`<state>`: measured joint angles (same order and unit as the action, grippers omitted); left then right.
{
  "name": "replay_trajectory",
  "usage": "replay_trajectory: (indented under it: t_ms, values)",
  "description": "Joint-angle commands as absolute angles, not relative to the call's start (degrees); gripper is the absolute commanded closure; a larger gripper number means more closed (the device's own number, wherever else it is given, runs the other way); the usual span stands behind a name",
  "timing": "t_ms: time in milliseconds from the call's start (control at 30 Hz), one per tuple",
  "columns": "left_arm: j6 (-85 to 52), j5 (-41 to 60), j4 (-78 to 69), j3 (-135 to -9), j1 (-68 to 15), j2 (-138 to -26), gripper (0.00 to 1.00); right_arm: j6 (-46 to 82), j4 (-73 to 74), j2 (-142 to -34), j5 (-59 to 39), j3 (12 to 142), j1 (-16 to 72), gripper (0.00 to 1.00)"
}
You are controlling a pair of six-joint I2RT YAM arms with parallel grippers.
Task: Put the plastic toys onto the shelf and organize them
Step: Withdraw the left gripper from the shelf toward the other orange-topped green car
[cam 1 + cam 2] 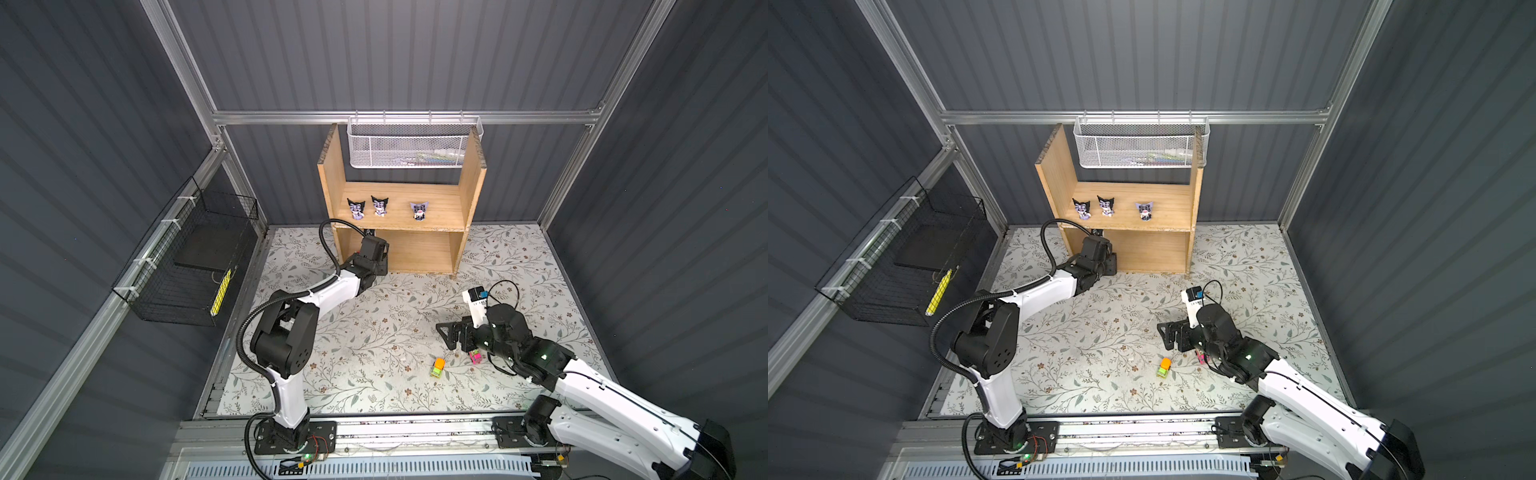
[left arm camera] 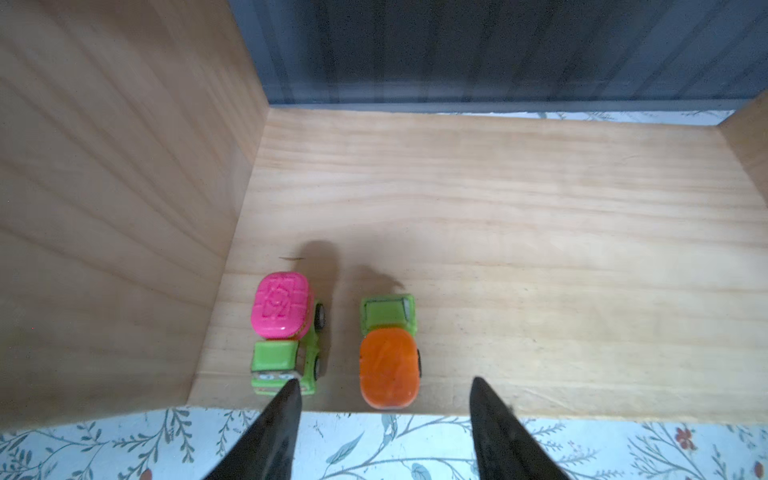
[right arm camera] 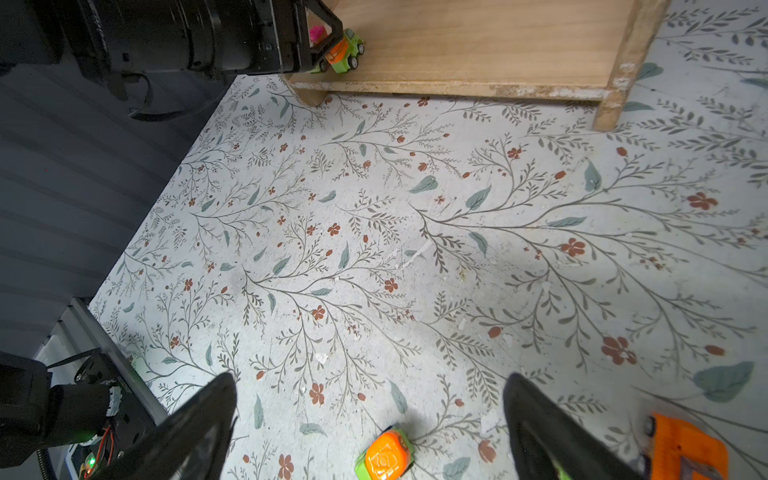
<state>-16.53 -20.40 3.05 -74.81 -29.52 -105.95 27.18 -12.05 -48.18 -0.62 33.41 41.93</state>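
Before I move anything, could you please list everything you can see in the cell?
shelf: one, light-brown wood, back of the mat.
figurines: three, purple-and-black, upper tier.
shelved cars: two, pink-and-green and orange-and-green, side by side, lower tier, near its front edge.
loose cars: three, orange-and-green, pink, and a partly seen orange one, on the mat near the right gripper.
mesh basket: one, white, on the rail behind the shelf.
wire basket: one, black, left wall.
mat: one, floral.
left gripper: open, straddling the orange-and-green shelved car.
right gripper: open, over the mat.
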Motion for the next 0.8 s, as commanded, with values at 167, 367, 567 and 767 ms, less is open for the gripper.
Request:
replay_trajectory:
  t_ms: [167,367,567,767]
  values:
    - [-19.76,-18.76,1.66,-65.08,-31.82,-97.83,0.30,28.48,-16.04,-47.10,0.58,34.37,43.74,0.01]
    - [-23.58,-20.20,1.36,-54.90,-35.54,-90.36,0.29,29.74,-16.47,-48.16,4.81,34.80,49.74,0.01]
    - [-29.18,-23.95,1.60,-42.73,-42.39,-81.40,0.27,31.12,-17.97,-49.21,9.61,36.88,54.57,0.01]
    - [-36.48,-26.70,2.97,-30.32,-46.97,-69.39,0.26,31.72,-20.19,-49.61,14.53,39.11,58.93,0.01]
